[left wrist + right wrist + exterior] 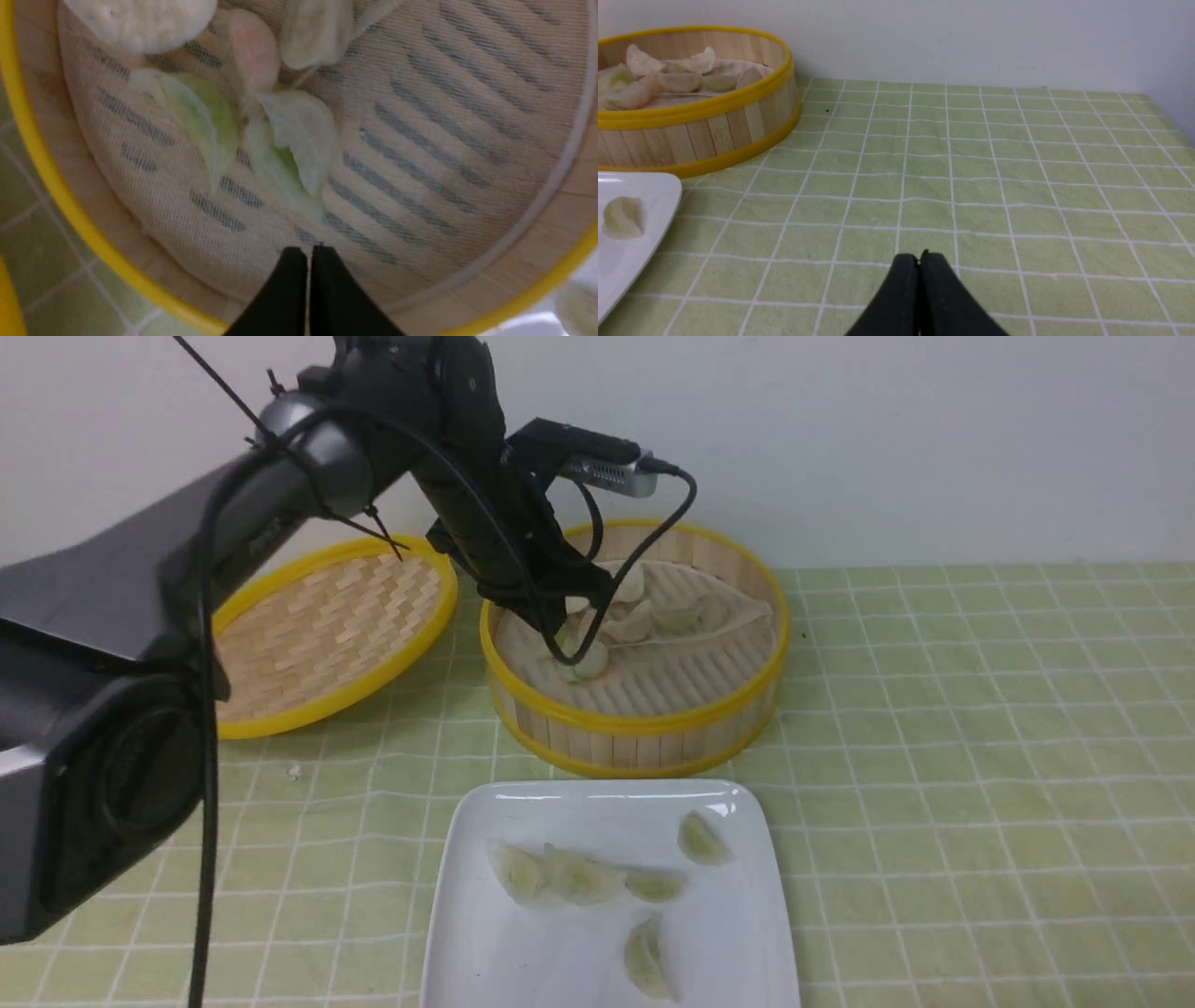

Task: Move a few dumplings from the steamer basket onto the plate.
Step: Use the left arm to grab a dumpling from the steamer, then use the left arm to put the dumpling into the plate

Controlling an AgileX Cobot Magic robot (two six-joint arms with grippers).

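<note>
Currently, the left gripper (563, 651) hangs inside the steamer basket (644, 721), low over its lined floor and near the rim on the robot's left side. Its jaws are pressed together with only a hairline slit between them, and nothing is held in them. The left wrist view shows the black fingertips (327, 270) just short of two pale green dumplings (289, 149) that lie overlapping on the liner. From the front the tips seem to touch one dumpling, though the arm's cable crosses that spot and I cannot be sure. More dumplings, whitish and one pinkish, are bunched towards the middle and back of the basket.

The plate (738, 933) sits on the green checked tablecloth (980, 709) just in front of the basket, nearer the robot. Five dumplings lie on it: three in a row, touching or nearly so, one apart towards the far right corner, and one alone nearer the robot. The woven lid (327, 625) rests tilted, left of the basket.

The right gripper (920, 261) hovers above the cloth, apart from basket and plate, jaws closed on nothing.
</note>
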